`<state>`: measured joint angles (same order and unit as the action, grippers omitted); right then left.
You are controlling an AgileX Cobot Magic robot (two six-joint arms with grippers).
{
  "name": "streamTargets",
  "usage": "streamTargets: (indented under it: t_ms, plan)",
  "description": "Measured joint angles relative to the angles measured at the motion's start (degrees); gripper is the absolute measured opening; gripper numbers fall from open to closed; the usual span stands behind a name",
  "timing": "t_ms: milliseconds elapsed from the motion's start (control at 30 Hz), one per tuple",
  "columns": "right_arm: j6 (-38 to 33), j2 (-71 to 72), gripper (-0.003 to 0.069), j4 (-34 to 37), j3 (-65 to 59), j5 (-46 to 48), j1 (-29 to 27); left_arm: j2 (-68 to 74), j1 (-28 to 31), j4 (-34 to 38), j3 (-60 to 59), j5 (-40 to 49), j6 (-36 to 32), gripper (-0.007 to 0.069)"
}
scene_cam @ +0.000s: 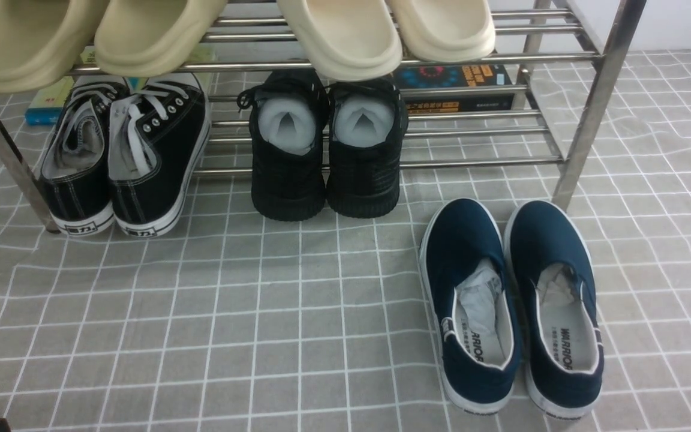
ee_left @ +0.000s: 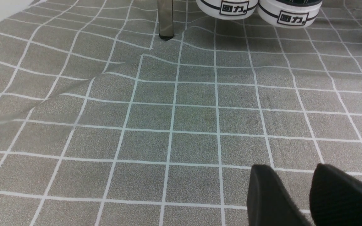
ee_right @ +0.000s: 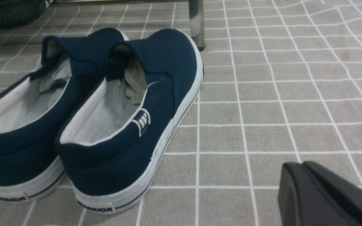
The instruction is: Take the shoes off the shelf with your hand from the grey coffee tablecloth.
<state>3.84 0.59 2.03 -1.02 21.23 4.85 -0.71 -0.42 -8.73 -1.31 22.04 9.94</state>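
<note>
From the front, the navy blue canvas slip-on shoes (scene_cam: 510, 306) sit on the grey checked tablecloth (scene_cam: 201, 312), just before the shiny metal shelf (scene_cam: 585, 120). They look light and soft; the stiff heel rim seems best to hold.

Left wrist: the left black gripper (ee_left: 297, 191) is slightly apart, holding nothing.

Right wrist: the right black gripper (ee_right: 322, 194) looks closed, empty, near the shoes

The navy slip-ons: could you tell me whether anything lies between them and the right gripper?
Nothing visible does. In the right wrist view, only bare grey coffee tablecloth separates the right gripper from the navy slip-ons, which sit side by side on the cloth in front of the shelf, already off it.
</note>
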Motion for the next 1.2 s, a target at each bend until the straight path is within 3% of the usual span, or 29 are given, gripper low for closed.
streamTargets:
  t_ms: [1200]
  plan:
    - [0.0, 0.0, 0.0031, -1.3, 0.2, 0.9, -2.1, 0.0, 0.0, 0.0, 0.0, 0.0, 0.0, 0.024]
